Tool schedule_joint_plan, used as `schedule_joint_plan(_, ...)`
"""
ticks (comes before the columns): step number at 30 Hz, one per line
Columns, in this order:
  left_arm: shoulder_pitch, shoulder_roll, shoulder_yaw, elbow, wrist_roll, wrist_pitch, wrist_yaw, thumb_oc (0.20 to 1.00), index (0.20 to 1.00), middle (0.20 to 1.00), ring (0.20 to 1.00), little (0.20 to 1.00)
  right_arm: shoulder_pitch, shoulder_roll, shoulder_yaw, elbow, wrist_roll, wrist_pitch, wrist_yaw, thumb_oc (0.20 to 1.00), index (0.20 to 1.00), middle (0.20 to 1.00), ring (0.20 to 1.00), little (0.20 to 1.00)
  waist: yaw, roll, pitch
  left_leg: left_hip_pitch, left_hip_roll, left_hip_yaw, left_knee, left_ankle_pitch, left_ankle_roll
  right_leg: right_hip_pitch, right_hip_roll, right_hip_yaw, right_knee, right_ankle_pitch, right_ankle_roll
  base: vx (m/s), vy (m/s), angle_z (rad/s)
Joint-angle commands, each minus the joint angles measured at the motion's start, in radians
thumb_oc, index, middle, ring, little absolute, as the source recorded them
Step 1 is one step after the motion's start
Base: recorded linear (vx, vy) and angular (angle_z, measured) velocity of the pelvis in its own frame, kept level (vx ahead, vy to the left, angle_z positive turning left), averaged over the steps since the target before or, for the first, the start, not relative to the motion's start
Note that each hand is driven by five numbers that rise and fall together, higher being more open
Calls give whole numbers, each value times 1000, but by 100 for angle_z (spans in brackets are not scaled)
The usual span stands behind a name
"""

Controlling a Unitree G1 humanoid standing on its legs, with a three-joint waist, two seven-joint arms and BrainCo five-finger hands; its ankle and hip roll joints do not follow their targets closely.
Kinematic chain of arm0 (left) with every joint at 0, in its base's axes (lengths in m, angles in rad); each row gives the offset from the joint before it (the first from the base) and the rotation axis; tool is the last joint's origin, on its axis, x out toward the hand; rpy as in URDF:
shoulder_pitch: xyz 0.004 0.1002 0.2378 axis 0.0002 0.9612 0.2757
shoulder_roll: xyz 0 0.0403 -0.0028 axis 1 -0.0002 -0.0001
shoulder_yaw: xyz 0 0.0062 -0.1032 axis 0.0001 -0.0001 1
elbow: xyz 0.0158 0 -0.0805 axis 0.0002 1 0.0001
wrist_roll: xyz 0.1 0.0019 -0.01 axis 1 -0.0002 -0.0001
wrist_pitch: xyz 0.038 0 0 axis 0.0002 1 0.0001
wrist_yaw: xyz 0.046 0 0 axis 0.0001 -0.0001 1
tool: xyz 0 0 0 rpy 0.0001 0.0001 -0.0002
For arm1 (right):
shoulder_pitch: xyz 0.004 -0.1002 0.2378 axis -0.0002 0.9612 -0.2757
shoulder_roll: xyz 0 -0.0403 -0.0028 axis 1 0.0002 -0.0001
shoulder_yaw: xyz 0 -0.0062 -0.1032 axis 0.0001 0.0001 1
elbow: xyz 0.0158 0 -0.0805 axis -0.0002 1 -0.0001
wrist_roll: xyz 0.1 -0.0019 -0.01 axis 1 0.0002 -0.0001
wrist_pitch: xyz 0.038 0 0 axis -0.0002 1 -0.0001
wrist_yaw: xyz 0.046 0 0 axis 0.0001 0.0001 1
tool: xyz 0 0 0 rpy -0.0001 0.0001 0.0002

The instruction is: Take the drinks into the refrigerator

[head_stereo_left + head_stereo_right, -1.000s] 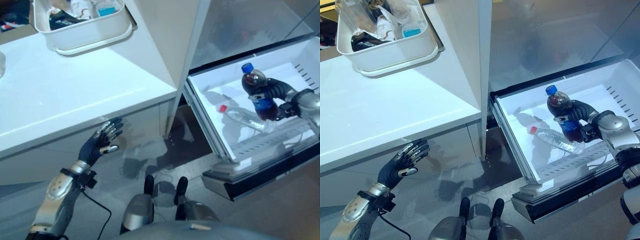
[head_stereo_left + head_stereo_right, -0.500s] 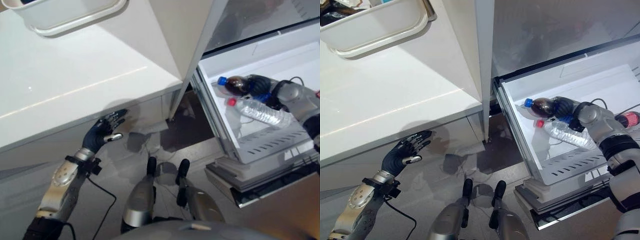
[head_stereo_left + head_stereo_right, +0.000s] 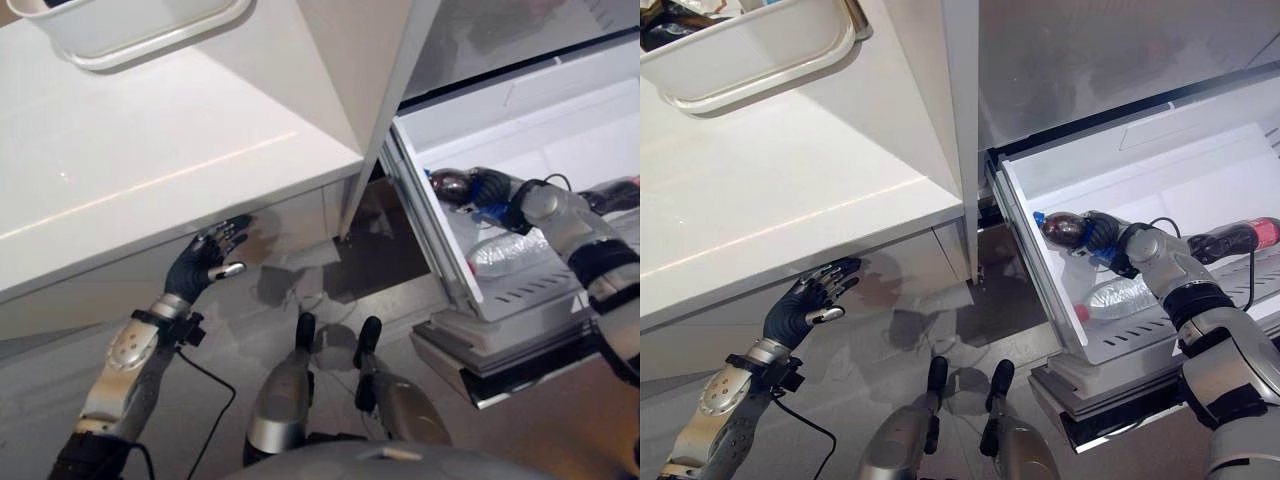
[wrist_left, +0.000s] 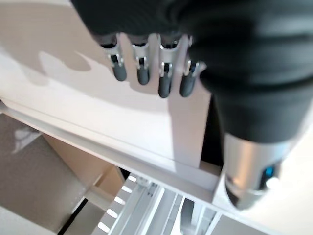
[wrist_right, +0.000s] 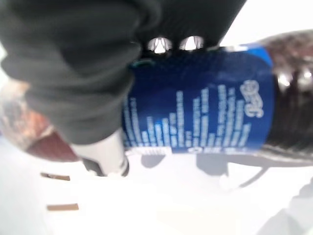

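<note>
A dark cola bottle point(image 3: 1064, 229) with a blue cap and blue label point(image 5: 195, 107) lies on its side low in the open white fridge drawer point(image 3: 1032, 262), near its left wall. My right hand point(image 3: 1103, 235) is shut on its middle, thumb point(image 5: 105, 157) under the label. A clear water bottle point(image 3: 1121, 296) with a red cap lies just in front of it on the drawer's floor. Another dark bottle point(image 3: 1230, 238) with a red label lies farther right. My left hand point(image 3: 205, 265) hangs open under the white counter's edge, fingers point(image 4: 139, 68) straight.
The white counter point(image 3: 150, 150) stands left of the fridge, with a white tub point(image 3: 750, 60) of items at its back. The fridge's side panel point(image 3: 962, 120) rises between counter and drawer. The pulled-out drawer juts over the floor on my right.
My right hand has tipped the cola bottle from upright onto its side and lowered it toward the drawer's left wall. The view has shifted down. The left hand has barely moved.
</note>
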Motion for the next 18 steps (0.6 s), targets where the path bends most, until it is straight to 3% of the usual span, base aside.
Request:
schedule_joint_plan(1,16,-9,-8,-85,37,-68,10,1000,1000,1000,1000,1000,-30,49,74,15,7,-46,15,200,200,200,200,200,14,29,5,-41,20,-51,-28,53,-19,-126,-72,-19,221,-37,83,-30,-12,4)
schedule_joint_plan(18,27,0,-7,-111,23,-76,10,1000,1000,1000,1000,1000,-51,53,77,84,-19,-55,-6,200,200,200,200,200,16,44,17,-51,19,-47,-31,57,-20,-138,-76,-23,215,-30,85,-3,-1,0)
